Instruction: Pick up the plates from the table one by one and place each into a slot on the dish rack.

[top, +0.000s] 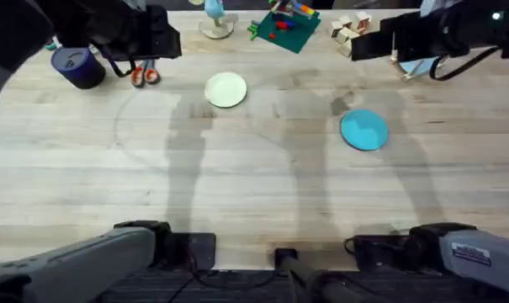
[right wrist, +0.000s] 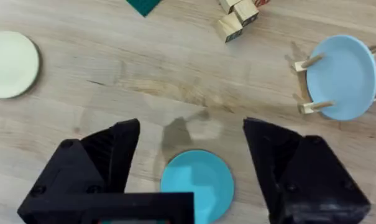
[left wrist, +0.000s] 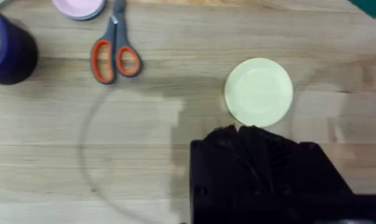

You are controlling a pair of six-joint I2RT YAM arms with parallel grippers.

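Observation:
The cream-yellow plate [top: 226,89] lies flat on the table [top: 237,185] at the back centre. The teal-blue plate [top: 363,130] lies flat to the right of the middle. My right gripper [right wrist: 192,134] hangs open above the teal-blue plate [right wrist: 197,180], which shows between its spread fingers [right wrist: 107,162]. A pale blue disc lies flat among the wooden pegs of the dish rack [right wrist: 309,62] at the back right. My left gripper [left wrist: 243,134] is shut and holds nothing, just short of the cream-yellow plate [left wrist: 259,92].
Orange-handled scissors [top: 143,76] and a dark purple cup [top: 77,67] lie at the back left, with a pink dish [left wrist: 79,6] beyond them. Wooden blocks [top: 351,34] and a green toy [top: 283,29] sit along the back edge.

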